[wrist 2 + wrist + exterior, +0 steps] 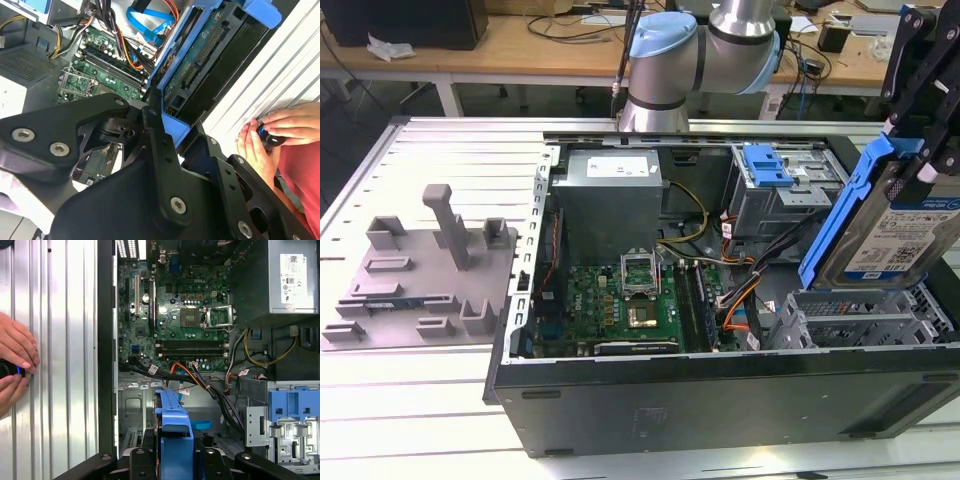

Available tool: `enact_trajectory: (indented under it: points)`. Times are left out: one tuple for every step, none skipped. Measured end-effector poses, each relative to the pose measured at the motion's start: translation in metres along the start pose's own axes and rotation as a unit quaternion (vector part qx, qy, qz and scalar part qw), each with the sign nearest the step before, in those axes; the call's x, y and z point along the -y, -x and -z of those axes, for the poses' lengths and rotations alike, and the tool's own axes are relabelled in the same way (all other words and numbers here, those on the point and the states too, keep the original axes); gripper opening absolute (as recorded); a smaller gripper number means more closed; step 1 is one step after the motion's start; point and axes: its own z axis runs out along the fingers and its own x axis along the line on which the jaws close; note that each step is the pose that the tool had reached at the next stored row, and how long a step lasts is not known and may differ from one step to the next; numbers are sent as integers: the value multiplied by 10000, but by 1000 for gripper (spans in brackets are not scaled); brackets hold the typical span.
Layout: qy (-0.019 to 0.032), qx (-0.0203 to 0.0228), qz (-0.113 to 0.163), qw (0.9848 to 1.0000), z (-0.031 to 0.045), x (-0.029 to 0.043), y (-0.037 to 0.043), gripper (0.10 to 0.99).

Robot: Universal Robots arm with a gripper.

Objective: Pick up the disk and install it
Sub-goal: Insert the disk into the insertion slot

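Exterior view, right side of the frame: my gripper point(923, 175) is closed on the upper end of the disk point(895, 245), and I hold it on edge and tilted. Its label faces the camera and its blue bracket point(840, 220) runs down the side toward the exterior view's left. The disk hangs over the grey drive cage point(850, 315) in the lower right corner of the open computer case point(720, 400). I cannot tell whether its lower edge touches the cage.

In the second wrist view the disk's circuit-board side point(210, 65) shows past my linkage. In the first wrist view the bracket point(175, 440) lies in line with the bay.

Judged hazards:
- The tilt may not match the cage rails, so a bracket corner could catch on the rim and jam.
- The orange and black cables point(740, 290) just beside the cage could be pinched.
- I grip one end only, so a snag could twist the disk in my fingers.
- A person's hand point(15, 355) rests on the table beside the case wall.
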Motion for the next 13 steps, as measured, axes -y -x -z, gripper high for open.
enact_trajectory:
  points:
    - [0,0,0,10000,-1,0,0,369]
    - [0,0,0,10000,-1,0,0,369]
    - [0,1,0,10000,-5,0,0,369]
    - [0,0,0,10000,-9,2,0,369]
    - [0,0,0,10000,-15,6,-1,369]
    - [0,0,0,10000,-17,9,-1,369]
    - [0,0,0,10000,-19,10,-2,369]
    - [0,1,0,10000,-23,11,-5,369]
    - [0,2,0,10000,-26,13,-8,369]
    - [0,1,2,10000,-28,16,-12,369]
    - [0,1,3,10000,-29,18,-14,369]
    - [0,0,5,10000,-31,23,-16,369]
    - [0,-1,10,10000,-34,25,-18,369]
